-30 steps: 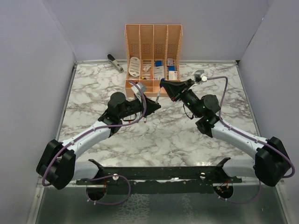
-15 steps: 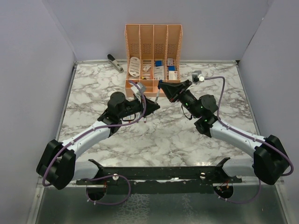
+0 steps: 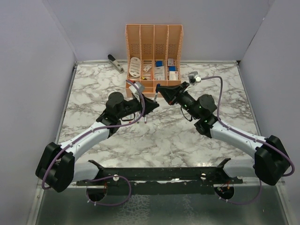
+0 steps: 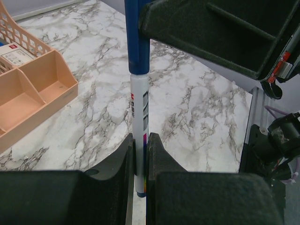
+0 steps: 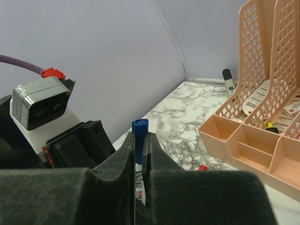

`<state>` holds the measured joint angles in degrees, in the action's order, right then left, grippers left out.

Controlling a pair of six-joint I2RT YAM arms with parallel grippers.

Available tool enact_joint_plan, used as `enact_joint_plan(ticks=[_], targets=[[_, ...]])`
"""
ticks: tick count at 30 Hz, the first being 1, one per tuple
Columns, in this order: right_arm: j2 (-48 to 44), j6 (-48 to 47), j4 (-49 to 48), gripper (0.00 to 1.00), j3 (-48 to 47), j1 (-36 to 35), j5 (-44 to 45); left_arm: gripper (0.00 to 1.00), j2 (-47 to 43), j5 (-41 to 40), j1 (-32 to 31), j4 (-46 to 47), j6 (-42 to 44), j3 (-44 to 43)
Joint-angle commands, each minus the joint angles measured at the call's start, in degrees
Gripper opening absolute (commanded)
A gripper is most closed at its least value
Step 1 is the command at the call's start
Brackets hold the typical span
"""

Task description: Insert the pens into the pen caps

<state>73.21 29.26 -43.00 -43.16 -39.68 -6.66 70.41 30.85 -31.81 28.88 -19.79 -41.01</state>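
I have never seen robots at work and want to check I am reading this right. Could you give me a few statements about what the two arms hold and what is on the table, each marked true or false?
1. The left jaws are shut on a white pen that stands upright. True.
2. The right jaws hold a red cap. False: the cap they clamp is a blue cap.
3. The blue cap sits in line with the white pen, at its top end. True.
4. The white pen lies flat on the marble table. False: it is held upright between the left jaws.
5. The orange organiser stands at the near edge by the arm bases. False: it stands at the far edge, by the back wall.
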Motion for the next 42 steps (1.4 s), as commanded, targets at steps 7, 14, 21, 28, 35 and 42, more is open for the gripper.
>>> enact_joint_plan(ticks=[7, 14, 21, 28, 35, 42], targets=[[4.4, 0.5, 11.8, 0.01, -5.5, -0.2, -4.9, 0.00, -2.2, -0.2, 2.4, 5.4, -0.1, -4.7], [6.6, -0.2, 18.1, 0.01, -7.4, -0.3, -6.9, 0.00, -1.4, -1.0, 4.4, 8.7, -0.9, -8.0], [9.3, -0.6, 24.2, 0.01, -9.0, -0.9, -9.5, 0.00, -0.9, -1.9, 5.1, 11.9, -2.5, -8.9], [12.7, -1.3, 29.7, 0.01, -10.9, -2.2, -10.2, 0.00, -0.9, -2.6, 5.7, 12.8, -2.2, -9.7], [15.0, -1.9, 32.5, 0.01, -12.0, -3.1, -11.7, 0.00, -1.1, -4.2, 7.0, 12.8, -1.3, -10.8], [16.3, -2.0, 34.2, 0.01, -12.6, -5.0, -10.1, 0.00, -0.8, -4.7, 7.9, 13.0, -1.3, -11.0]])
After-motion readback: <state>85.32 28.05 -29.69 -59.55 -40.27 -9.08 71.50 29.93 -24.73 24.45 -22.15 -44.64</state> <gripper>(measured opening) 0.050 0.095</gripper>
